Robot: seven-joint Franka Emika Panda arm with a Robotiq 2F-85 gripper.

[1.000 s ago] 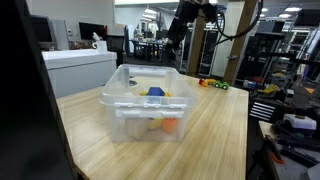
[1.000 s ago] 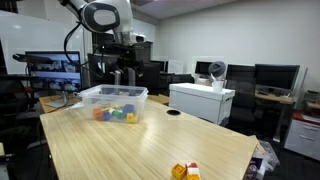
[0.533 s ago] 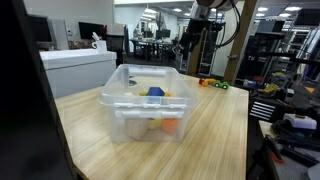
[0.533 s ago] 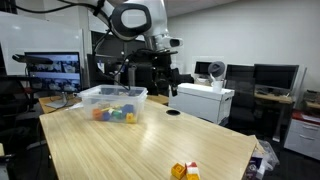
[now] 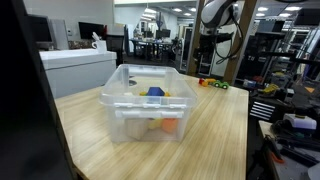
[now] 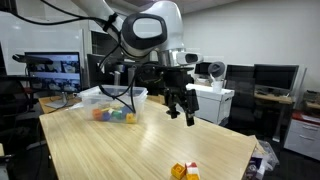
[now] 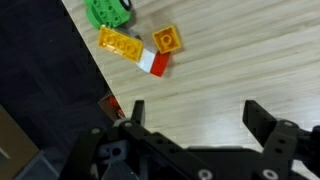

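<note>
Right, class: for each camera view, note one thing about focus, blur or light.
Wrist view: the yellow brick is fairly sharp, while the open gripper near the lens is dark and soft. In an exterior view, the clear bin catches pale glare; in an exterior view, the arm looms large, slightly blurred.

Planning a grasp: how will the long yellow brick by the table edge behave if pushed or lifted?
The long yellow brick looks like rigid moulded plastic, so probably stiff and light. It lies flat on the wooden table, so it would likely slide, not roll.

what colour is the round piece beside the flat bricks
Green: the round plastic piece shows best in the wrist view.
</note>
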